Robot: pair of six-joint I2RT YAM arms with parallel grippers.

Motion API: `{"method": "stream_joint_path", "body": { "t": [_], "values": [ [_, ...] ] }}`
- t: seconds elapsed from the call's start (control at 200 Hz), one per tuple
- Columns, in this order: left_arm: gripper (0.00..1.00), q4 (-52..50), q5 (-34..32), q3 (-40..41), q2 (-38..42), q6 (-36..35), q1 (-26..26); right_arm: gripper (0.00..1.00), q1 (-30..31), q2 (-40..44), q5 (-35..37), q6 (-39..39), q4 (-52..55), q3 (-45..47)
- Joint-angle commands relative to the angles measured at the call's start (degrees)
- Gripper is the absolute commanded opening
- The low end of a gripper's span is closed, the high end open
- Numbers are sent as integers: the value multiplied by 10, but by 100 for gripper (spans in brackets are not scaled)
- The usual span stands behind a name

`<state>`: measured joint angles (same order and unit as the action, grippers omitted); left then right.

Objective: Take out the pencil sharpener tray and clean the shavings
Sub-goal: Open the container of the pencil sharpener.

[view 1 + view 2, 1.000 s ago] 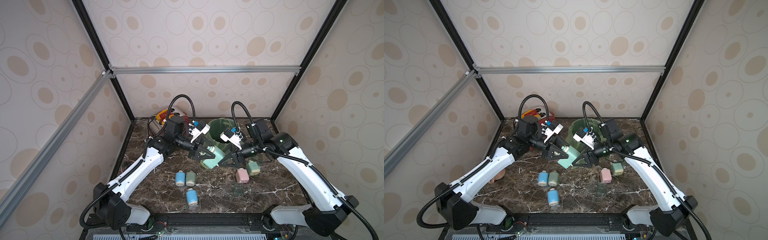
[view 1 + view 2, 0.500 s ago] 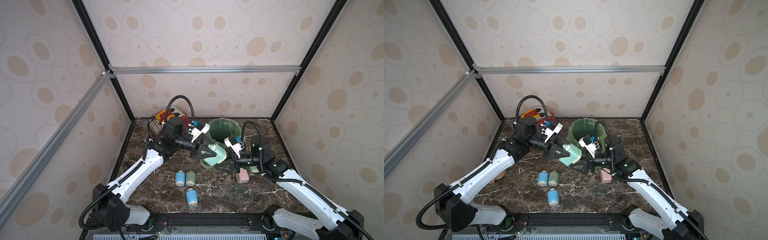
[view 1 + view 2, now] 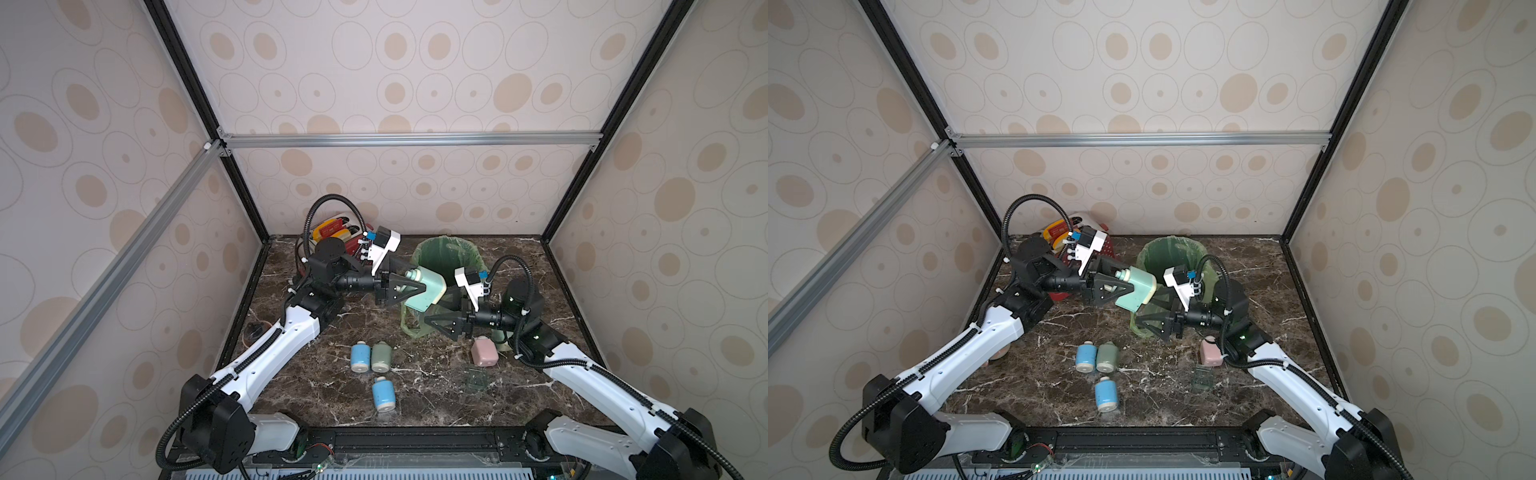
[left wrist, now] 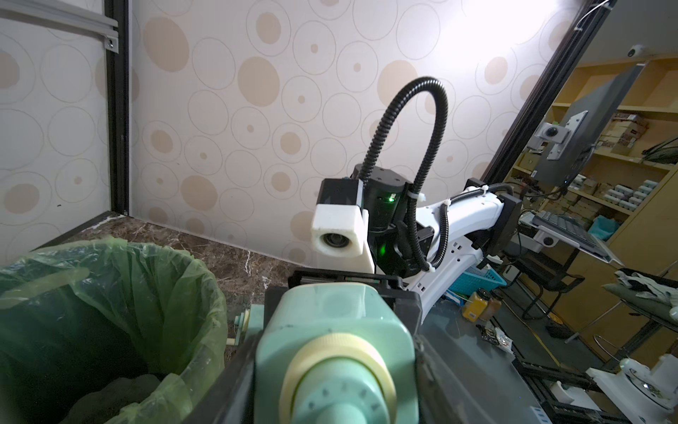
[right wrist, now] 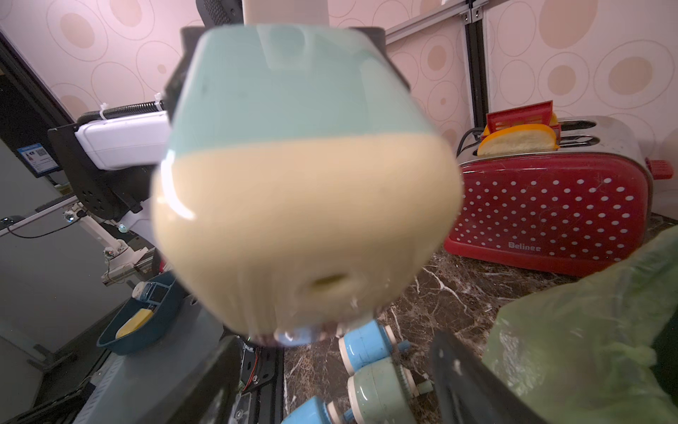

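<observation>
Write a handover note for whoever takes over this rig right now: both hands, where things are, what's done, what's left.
Left hand: shut on the mint sharpener, held aloft beside the green-lined bin.
Right hand: open, empty, low by the bin's near side.
A clear tray lies on the table near the pink sharpener.
Done: unclear whether the mint sharpener's tray has been emptied.
Left: confirm that, then set the sharpener down.

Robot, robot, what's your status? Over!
Left gripper shut on mint sharpener, beside bin. Right gripper open, empty. Loose bag edge close by it.
</observation>
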<state>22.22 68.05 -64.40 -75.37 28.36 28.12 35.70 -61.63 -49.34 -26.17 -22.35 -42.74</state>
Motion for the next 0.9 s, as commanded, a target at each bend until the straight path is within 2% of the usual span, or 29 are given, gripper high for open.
{"method": "stream_joint_path", "body": {
  "t": [0.0,0.15,0.331,0.486,0.636,0.891],
  "values": [
    [0,109,16,-6,4,67,-3,84,0,-12,-6,-3,-62,1],
    [0,98,42,-6,2,59,-5,84,1,-21,-14,3,-65,-13],
    [0,-33,29,-25,-4,-40,-14,85,1,-34,-24,24,-23,-41],
    [0,-91,22,-22,-4,-89,-23,87,-4,-48,-28,36,8,-53],
    [0,-147,-27,-21,-1,-142,-28,93,-10,-63,-28,39,23,-61],
    [0,-124,-94,15,22,-144,-31,93,-35,-68,-40,42,25,-61]
  ]
}}
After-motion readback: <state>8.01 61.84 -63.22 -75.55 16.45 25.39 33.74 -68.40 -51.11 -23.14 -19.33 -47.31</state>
